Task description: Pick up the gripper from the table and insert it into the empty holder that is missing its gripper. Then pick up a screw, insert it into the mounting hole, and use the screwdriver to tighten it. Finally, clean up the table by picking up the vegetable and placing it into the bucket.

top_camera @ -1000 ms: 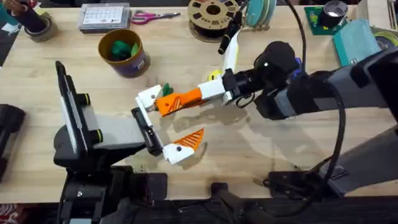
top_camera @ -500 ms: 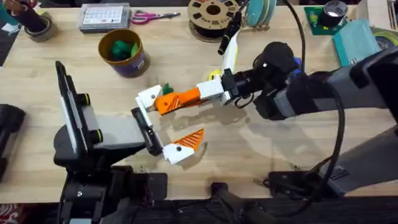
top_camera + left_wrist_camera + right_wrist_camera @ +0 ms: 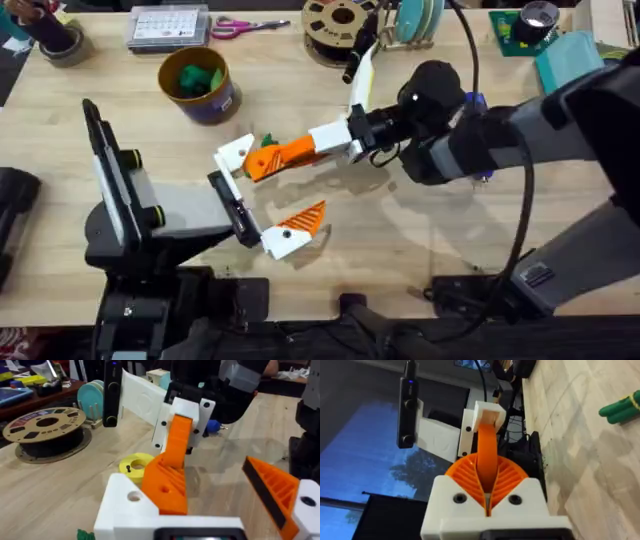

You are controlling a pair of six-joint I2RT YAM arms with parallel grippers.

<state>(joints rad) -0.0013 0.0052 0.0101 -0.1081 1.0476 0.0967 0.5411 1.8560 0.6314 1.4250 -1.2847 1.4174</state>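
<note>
My right gripper (image 3: 300,151) is shut on the orange ribbed gripper (image 3: 268,161) and holds it against the white holder (image 3: 235,155) on my left arm's far finger. In the right wrist view, the gripper (image 3: 487,452) runs from my shut right gripper (image 3: 486,485) up into the holder (image 3: 487,414). My left gripper (image 3: 275,192) stands open, its near finger carrying an orange pad (image 3: 305,218). The dark green vegetable (image 3: 268,142) lies beside the holder. A screw (image 3: 128,467) sits on a yellow disc (image 3: 137,462). The purple bucket (image 3: 200,88) holds bright green lumps. A blue screwdriver end (image 3: 477,101) shows behind the right arm.
A brown filament spool (image 3: 340,22), scissors (image 3: 240,27) and a clear plastic box line the table's far edge. A black rod with a blue light (image 3: 111,392) on a white plate juts beside the right gripper. Bare wood lies in front of the right arm.
The right gripper has shifted slightly left and away from the bases with the orange gripper in it. The left arm's fingers moved a little the same way.
</note>
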